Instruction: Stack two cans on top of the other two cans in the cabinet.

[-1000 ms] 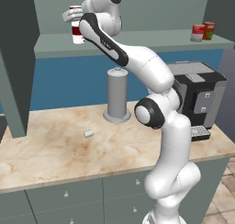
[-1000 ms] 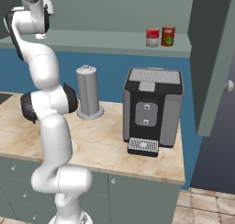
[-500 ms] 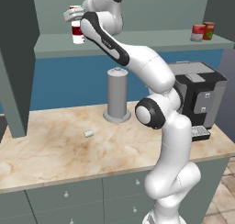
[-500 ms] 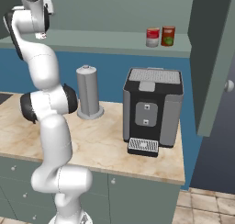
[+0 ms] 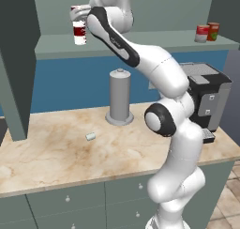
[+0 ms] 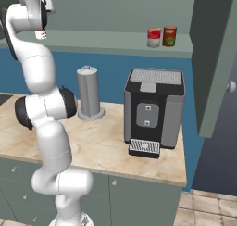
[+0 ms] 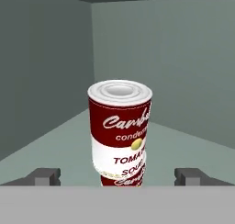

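Left base view: the claw (image 5: 80,10) is at the left end of the cabinet (image 5: 140,42) shelf, over a stack of two banded soup cans (image 5: 80,32). The red can (image 5: 202,34) and orange-red can (image 5: 213,31) stand side by side at the right end.

Right base view: grey cylinder (image 6: 90,93) and coffee machine (image 6: 152,108) stand on the worktop (image 6: 106,141).

Hand view: fingertips (image 7: 45,176) are spread wide, clear of the stack, gripping nothing.
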Available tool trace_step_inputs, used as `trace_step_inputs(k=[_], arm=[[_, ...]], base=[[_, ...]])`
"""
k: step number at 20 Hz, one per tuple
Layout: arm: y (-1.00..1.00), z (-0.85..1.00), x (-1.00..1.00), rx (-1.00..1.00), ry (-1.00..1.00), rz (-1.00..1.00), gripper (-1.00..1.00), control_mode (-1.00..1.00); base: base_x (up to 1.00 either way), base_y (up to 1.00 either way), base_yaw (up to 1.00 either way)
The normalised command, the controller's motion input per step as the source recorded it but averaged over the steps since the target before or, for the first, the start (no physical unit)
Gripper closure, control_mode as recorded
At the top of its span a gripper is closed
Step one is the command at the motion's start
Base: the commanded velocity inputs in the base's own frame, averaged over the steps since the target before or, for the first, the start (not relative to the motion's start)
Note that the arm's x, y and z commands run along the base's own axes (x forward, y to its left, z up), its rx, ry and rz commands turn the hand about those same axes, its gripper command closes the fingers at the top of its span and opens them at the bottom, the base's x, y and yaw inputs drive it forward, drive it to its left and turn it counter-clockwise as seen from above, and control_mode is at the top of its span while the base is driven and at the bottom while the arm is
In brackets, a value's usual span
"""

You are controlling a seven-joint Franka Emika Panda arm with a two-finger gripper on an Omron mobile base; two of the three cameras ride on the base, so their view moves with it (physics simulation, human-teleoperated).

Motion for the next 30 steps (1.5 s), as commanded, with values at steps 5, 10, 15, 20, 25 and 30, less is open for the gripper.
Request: trace_step_inputs(k=[5,10,15,20,25,30], arm=[[-0.31,-0.43,-0.38,0.00,-0.02,-0.06,-1.00,-1.00],[-0.42,-0.23,-0.46,0.00,-0.09,-0.05,-1.00,-1.00],[-0.48,0.00,-0.45,0.00,-0.02,-0.05,-1.00,-1.00],[-0.52,0.00,-0.44,0.00,0.00,-0.16,-1.00,-1.00],[-0.55,0.02,-0.20,0.00,0.00,-0.28,-1.00,-1.00],[-0.47,0.01,-0.14,-0.01,0.00,-0.35,-1.00,-1.00]], base=[[0.00,0.00,0.00],[0.00,0.00,0.00],[0.00,0.00,0.00],[0.00,0.00,0.00],[0.00,0.00,0.00],[0.00,0.00,0.00]])
